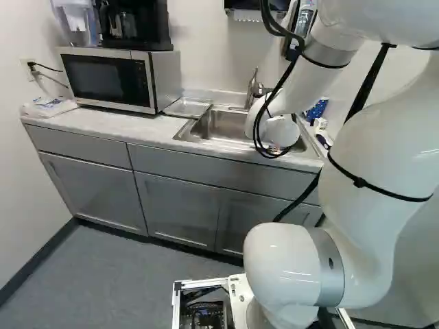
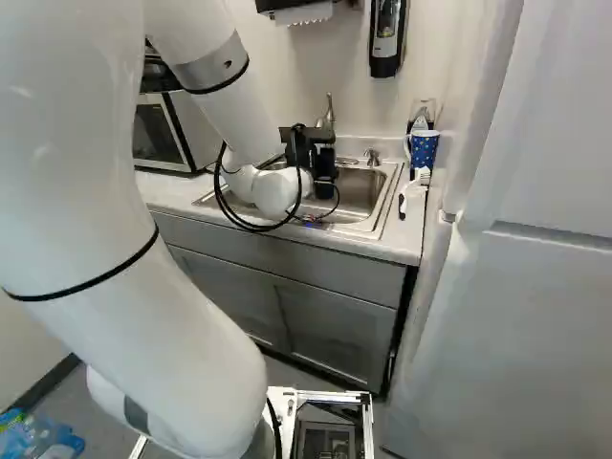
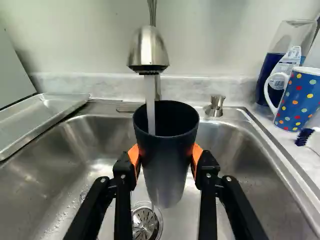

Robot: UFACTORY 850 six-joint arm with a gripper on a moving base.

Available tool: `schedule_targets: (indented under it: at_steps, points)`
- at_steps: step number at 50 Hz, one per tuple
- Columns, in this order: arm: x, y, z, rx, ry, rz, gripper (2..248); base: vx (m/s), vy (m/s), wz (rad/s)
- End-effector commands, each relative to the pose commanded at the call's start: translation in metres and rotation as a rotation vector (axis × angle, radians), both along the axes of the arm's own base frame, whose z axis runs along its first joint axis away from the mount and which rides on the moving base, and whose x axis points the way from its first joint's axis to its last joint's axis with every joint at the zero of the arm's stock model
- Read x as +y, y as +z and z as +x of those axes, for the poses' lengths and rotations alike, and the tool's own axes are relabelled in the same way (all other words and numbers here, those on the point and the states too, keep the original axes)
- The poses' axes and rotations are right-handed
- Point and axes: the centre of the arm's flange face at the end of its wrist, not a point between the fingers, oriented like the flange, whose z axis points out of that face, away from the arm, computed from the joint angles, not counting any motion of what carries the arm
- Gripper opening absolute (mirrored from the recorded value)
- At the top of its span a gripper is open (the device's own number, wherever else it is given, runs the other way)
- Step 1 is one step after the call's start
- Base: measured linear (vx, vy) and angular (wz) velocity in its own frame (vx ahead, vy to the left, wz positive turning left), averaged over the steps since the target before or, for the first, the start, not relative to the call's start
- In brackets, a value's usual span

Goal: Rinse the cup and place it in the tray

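- Your gripper (image 3: 166,155) was clamped on the black cup (image 3: 164,172), its orange pads (image 3: 133,154) pressing opposite sides below the rim, so the mouth was left free for water.
- The cup lay directly between the fingers, mouth up, over the sink (image 3: 45,187), where any overflow could fall safely; it looked about upright, though you couldn't judge its tilt well from the wrist view.
- Beneath the cup, the drain (image 3: 145,223) sat ready to take the spill.
- Taking twelve as straight ahead of the gripper, the faucet (image 3: 149,47) stood at twelve, its water stream (image 3: 150,107) dropping inside the rim: you were, I judged, mid-rinse.
- At ten, beside the basin, the tray (image 3: 40,120) waited to receive the cup; you would have wanted to tip the water out first, lest it slosh across.
- At two, the dotted mug (image 3: 300,100) stood on the counter (image 3: 280,137), well apart from your grip.
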Motion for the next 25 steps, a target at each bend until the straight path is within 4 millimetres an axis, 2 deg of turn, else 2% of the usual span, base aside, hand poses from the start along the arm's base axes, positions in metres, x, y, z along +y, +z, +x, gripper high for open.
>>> schedule_targets:
  at_steps: [25]
  points:
    - [0.0,0.0,0.0,0.0,0.0,0.0,120,0.0,0.0,0.0]
